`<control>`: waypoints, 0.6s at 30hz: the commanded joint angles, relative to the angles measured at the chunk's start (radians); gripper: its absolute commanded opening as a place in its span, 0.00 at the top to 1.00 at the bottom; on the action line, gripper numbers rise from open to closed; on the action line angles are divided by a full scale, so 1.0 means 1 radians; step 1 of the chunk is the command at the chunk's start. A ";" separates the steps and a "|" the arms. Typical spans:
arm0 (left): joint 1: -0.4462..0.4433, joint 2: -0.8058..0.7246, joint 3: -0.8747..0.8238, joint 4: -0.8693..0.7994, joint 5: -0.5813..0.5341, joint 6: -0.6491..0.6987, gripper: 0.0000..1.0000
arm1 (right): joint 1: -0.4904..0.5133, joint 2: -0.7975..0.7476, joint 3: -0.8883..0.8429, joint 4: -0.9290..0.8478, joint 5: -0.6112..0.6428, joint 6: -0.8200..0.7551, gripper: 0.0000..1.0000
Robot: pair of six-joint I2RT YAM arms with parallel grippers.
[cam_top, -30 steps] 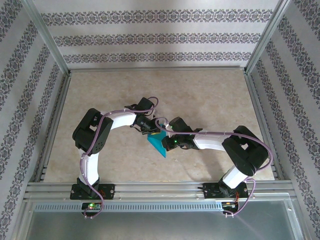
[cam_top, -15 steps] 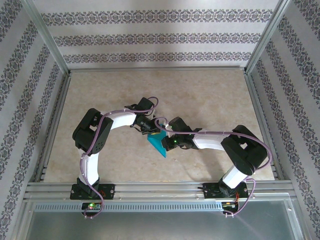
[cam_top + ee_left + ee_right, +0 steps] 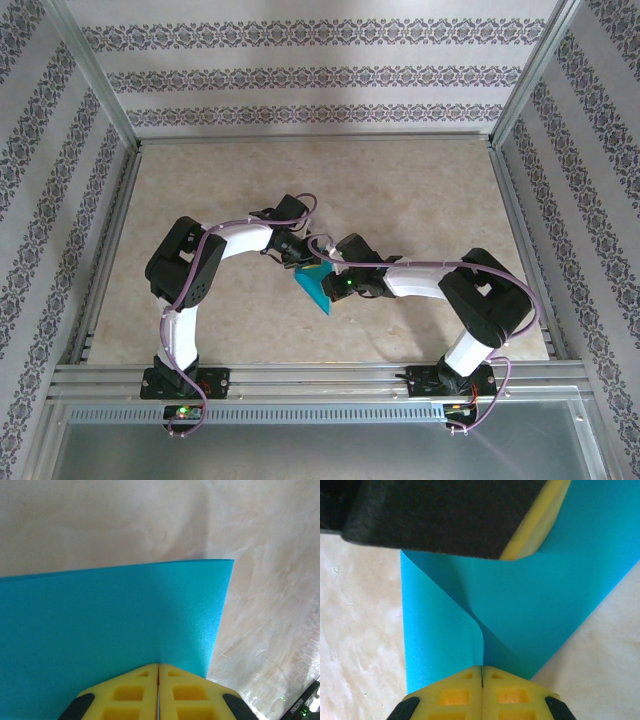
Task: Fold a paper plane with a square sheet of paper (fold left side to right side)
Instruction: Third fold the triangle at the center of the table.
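Two grippers, one sheet.
Left fingers [image 3: 131,695] resting shut and right fingers [image 3: 456,696] clenched on the square sheet of paper [image 3: 314,289], bowed between them, tips close together.

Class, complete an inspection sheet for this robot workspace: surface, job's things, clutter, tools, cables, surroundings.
Surface: beige marbled table.
Job's things: teal sheet of paper, partly folded, between the two tools.
Clutter: nothing seen.
Tools: left tool shut, pressing on the paper's face; right tool shut on it at a curled fold.
Cables: purple cables run along both arms.
Surroundings: patterned walls; metal frame rail at the near edge.
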 commanded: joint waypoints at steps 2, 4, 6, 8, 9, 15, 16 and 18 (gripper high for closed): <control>-0.015 -0.009 0.036 -0.064 -0.037 0.042 0.86 | 0.003 0.041 -0.005 -0.041 0.014 -0.001 1.00; -0.014 -0.022 0.059 -0.083 -0.043 0.053 0.83 | 0.005 0.043 -0.006 -0.048 0.015 -0.002 1.00; -0.010 -0.041 0.078 -0.095 -0.046 0.062 0.81 | 0.007 0.046 -0.008 -0.051 0.018 -0.002 1.00; -0.003 -0.067 0.087 -0.105 -0.059 0.066 0.77 | 0.009 0.045 -0.011 -0.051 0.021 0.000 1.00; 0.001 -0.087 0.085 -0.110 -0.074 0.066 0.76 | 0.008 0.043 -0.011 -0.051 0.022 0.001 1.00; 0.044 -0.252 -0.062 -0.022 -0.108 0.032 0.79 | 0.010 0.035 -0.011 -0.050 0.025 -0.002 1.00; 0.051 -0.280 -0.097 0.001 -0.104 0.020 0.81 | 0.010 0.034 -0.011 -0.050 0.025 -0.003 1.00; 0.063 -0.338 -0.182 0.051 -0.093 -0.001 0.88 | 0.012 0.034 -0.010 -0.050 0.025 -0.006 1.00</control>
